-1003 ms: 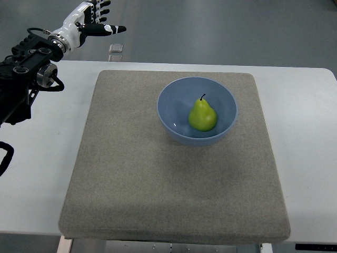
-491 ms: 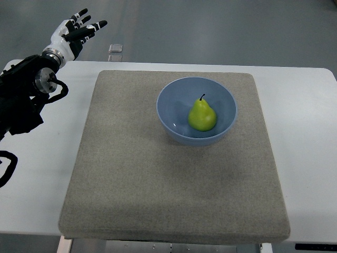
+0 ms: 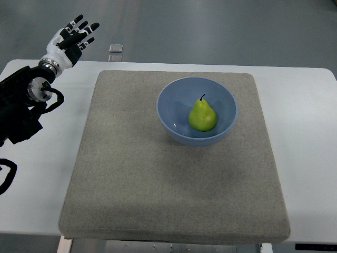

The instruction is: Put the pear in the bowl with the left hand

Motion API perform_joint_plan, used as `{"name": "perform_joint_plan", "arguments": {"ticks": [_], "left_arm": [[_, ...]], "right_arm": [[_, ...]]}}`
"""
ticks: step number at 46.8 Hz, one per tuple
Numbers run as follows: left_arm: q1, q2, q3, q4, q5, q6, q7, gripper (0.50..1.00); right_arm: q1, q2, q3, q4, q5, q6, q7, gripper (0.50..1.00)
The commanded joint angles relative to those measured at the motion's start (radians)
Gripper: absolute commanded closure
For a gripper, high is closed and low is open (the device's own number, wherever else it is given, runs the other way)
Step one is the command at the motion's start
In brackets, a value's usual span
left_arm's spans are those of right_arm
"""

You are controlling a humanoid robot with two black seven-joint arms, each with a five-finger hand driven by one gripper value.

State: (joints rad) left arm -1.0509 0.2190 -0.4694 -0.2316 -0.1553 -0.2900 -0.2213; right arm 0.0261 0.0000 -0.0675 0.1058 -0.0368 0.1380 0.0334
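Note:
A green pear (image 3: 202,116) with a dark stem lies inside the blue bowl (image 3: 169,94), which stands on the grey mat (image 3: 158,184) right of centre. My left hand (image 3: 71,38) hovers far off at the upper left, past the table's back edge, its white and black fingers spread and holding nothing. Its dark arm (image 3: 21,103) runs along the left edge of the picture. The right arm does not show.
The mat covers most of the white table (image 3: 305,153). A small clear object (image 3: 116,48) lies on the floor beyond the table's back edge, near my left hand.
My left hand has drawn back to the left and turned, its fingers now pointing up and away. The pear and bowl have stayed put.

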Motion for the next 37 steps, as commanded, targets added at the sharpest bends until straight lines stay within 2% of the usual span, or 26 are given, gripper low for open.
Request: {"name": "perform_joint_plan", "arguments": {"ticks": [1, 37], "left_arm": [[0.0, 0.0, 0.0, 0.0, 0.0, 0.0, -0.003, 0.508], [0.0, -0.021, 0.005, -0.006, 0.011, -0.001, -0.004, 0.508]], "right_arm": [[0.0, 0.0, 0.0, 0.002, 0.0, 0.0, 0.0, 0.574], [0.0, 0.0, 0.0, 0.0, 0.0, 0.0, 0.0, 0.574]]}}
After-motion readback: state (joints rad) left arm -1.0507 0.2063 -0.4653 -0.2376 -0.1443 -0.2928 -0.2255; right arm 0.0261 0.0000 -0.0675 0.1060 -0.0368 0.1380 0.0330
